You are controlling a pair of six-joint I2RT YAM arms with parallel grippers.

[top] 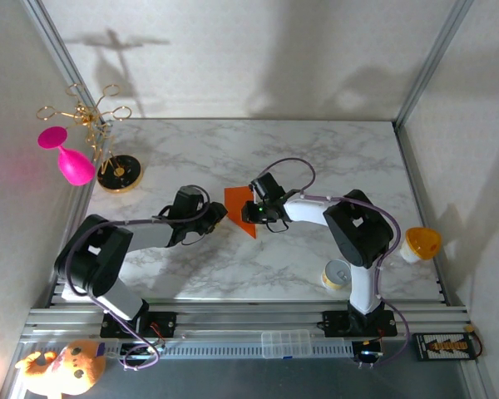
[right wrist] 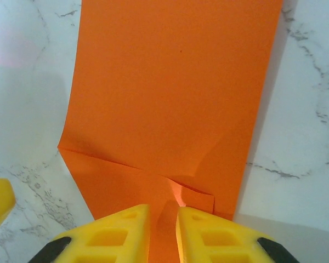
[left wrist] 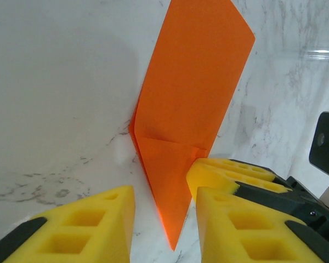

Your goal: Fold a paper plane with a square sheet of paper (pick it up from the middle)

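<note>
The square sheet of paper (top: 238, 206) is bright orange and lies mid-table, folded into a long strip with a pointed near tip, a half-formed paper plane. In the left wrist view the paper (left wrist: 192, 93) narrows to its tip between the fingers of my left gripper (left wrist: 163, 193), which stands open over it. My right gripper (right wrist: 163, 230) is closing on a raised crease of the paper (right wrist: 170, 93) at its near edge. In the top view the left gripper (top: 215, 215) and right gripper (top: 254, 211) flank the paper closely. One right finger (left wrist: 222, 169) touches the paper's edge.
A small yellow can (top: 337, 274) stands by the right arm's base, and an orange-yellow cup (top: 422, 242) sits at the table's right edge. A pink goblet (top: 66, 158) and a gold stand (top: 116, 170) occupy the far left. Marble table (top: 316, 150) behind.
</note>
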